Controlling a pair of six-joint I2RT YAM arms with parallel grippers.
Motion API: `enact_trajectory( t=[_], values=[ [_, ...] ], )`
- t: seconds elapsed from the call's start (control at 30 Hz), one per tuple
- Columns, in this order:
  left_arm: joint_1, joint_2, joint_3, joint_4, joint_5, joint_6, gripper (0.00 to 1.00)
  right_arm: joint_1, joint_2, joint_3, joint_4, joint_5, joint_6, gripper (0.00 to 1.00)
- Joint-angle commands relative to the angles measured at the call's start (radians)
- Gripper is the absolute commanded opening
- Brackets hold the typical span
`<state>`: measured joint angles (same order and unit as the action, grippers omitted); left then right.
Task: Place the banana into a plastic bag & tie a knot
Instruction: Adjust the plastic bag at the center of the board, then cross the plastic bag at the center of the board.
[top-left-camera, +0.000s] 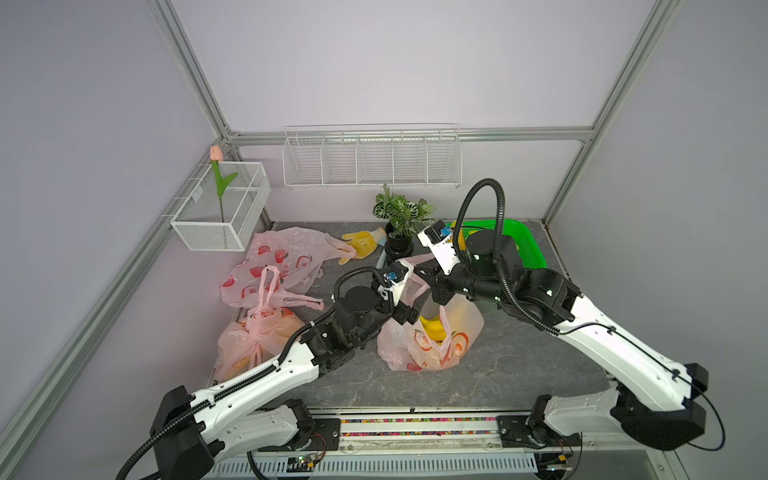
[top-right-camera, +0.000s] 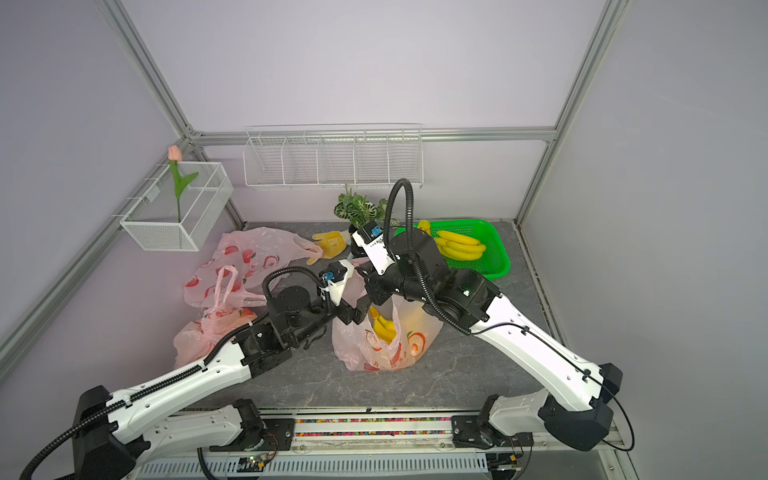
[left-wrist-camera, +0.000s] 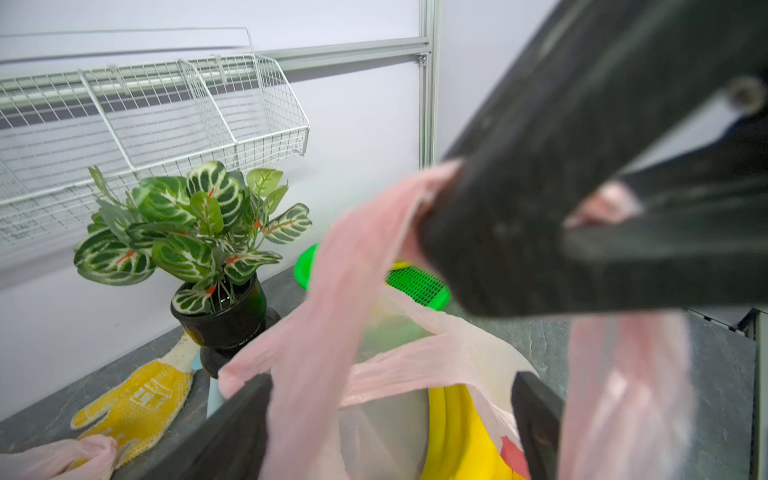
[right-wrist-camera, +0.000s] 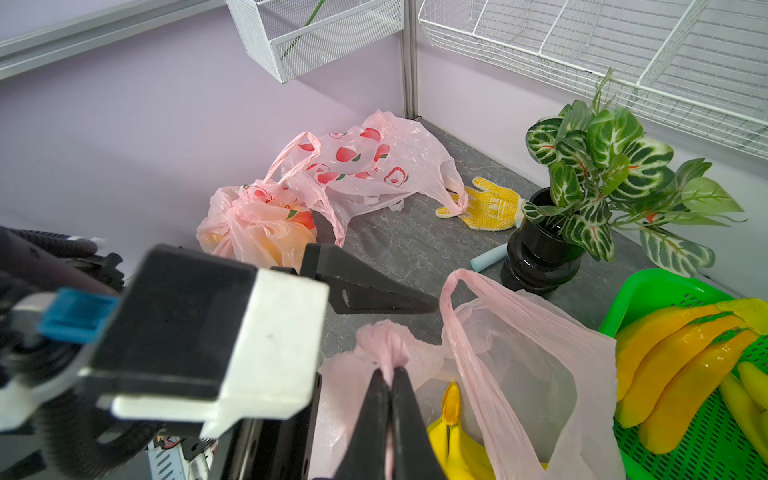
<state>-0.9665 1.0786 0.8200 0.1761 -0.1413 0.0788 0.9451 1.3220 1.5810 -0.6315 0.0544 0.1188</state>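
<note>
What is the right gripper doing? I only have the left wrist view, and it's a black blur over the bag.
Observer: The right gripper is shut on one bunched handle of the bag that has the banana inside.
Operator: Any knotted bags on the table?
Observer: One. A knotted bag with fruit inside sits at the left edge of the table.

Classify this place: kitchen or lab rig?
Looks like a lab robot cell, not a home: metal frame posts around plain walls, two arms mounted on a rail at the table edge, and staged props such as the bag of bananas and potted plant.
</note>
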Motion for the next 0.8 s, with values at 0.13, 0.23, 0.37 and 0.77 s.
enact_trajectory(
  t=[0.13,0.23,0.37,0.77],
  values=[
    [0.005,-0.005,-0.003,0.068,0.070,0.025,0.65,-0.006,-0.064,-0.051,0.008,-0.047,0.003,0.07],
    [0.005,0.005,-0.002,0.068,0.109,0.021,0.49,-0.011,-0.070,-0.059,0.015,-0.063,0.010,0.07],
    [0.005,0.006,-0.014,0.076,0.124,0.015,0.31,-0.021,-0.089,-0.077,0.037,-0.082,0.027,0.07],
    [0.012,0.022,-0.020,0.061,0.123,-0.039,0.00,-0.070,-0.131,-0.115,0.075,-0.094,0.058,0.17]
  ],
)
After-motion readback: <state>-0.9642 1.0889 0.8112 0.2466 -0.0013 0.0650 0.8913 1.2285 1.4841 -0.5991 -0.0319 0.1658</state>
